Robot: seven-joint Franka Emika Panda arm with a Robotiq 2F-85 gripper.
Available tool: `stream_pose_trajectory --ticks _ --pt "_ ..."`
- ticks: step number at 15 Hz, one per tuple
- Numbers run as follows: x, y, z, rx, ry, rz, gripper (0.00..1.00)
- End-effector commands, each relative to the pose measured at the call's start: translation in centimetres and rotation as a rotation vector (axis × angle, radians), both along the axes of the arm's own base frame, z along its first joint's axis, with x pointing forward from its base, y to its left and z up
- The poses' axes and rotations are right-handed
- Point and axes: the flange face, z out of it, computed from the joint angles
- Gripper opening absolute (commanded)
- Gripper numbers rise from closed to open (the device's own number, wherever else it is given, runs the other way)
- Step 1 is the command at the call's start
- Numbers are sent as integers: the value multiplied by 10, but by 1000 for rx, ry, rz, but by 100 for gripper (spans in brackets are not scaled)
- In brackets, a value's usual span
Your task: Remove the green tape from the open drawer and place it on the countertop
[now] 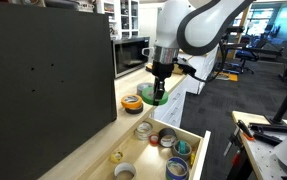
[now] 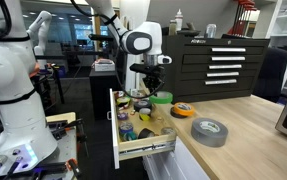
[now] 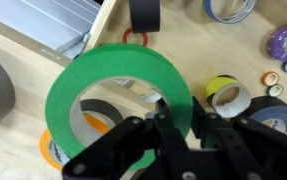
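Workshop setting, with a wooden tabletop (image 2: 248,125) and an open drawer (image 2: 146,149) crowded with tape rolls. Held above the tabletop's edge, just right of the drawer in an exterior view: green tape (image 3: 118,60), its ring wall gripped by the clenched jaws of the gripper (image 3: 178,112). To its right, an orange roll (image 3: 49,152). Farther right on the tabletop, a gray roll (image 2: 209,130).
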Motion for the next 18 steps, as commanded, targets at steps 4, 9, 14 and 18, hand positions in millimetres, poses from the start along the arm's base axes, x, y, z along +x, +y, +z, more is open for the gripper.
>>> stream_pose_trajectory --ticks 4,9,14,18 --pt "45 -57 11 -8 6 -110 7" --pt "72 -104 5 -14 4 -190 7" --pt "87 -151 -7 -10 -11 -249 7" --pt "86 -182 -22 2 -9 -298 7"
